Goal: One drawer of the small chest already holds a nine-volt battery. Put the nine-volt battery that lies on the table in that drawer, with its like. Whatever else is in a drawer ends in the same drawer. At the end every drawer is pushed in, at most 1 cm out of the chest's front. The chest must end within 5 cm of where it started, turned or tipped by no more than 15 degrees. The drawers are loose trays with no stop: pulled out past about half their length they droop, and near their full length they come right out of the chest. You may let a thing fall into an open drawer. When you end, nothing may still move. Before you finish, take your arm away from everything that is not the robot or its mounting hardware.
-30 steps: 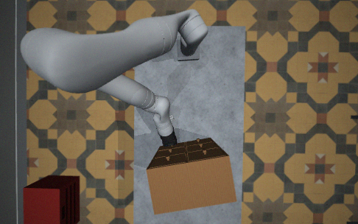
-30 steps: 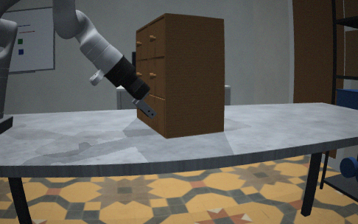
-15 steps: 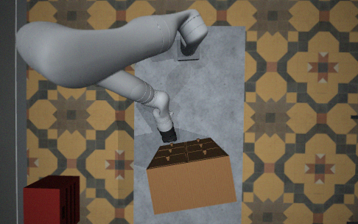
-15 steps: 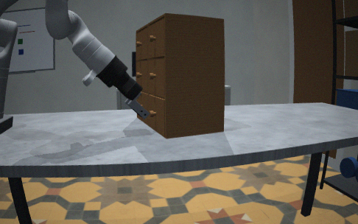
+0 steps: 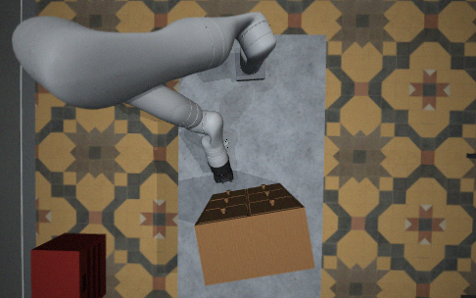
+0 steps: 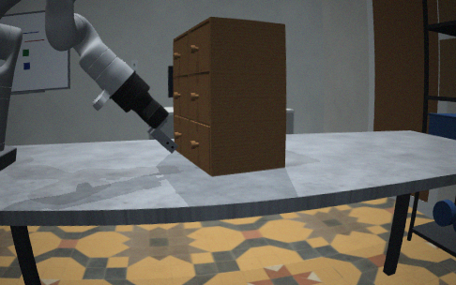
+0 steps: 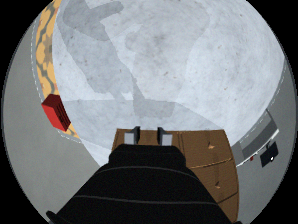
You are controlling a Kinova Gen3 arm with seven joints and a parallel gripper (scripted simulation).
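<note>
The brown wooden chest point(image 5: 255, 245) point(image 6: 244, 94) point(image 7: 206, 149) stands upright on the grey table point(image 5: 294, 123) point(image 6: 328, 164). It has two columns of three drawers, each with a small knob, and all look pushed in. My gripper point(image 5: 226, 182) point(image 6: 169, 142) point(image 7: 148, 132) is open and empty. It slants down to the chest's front, with its fingertips just in front of the bottom drawer's knob point(image 6: 177, 134) in the column nearer the exterior camera. No nine-volt battery shows in any view.
A red box point(image 5: 69, 265) point(image 7: 55, 112) stands on the floor off the table's side. The arm's base point(image 5: 251, 69) is mounted at the far end of the table. A whiteboard point(image 6: 38, 52) hangs on the wall behind the arm.
</note>
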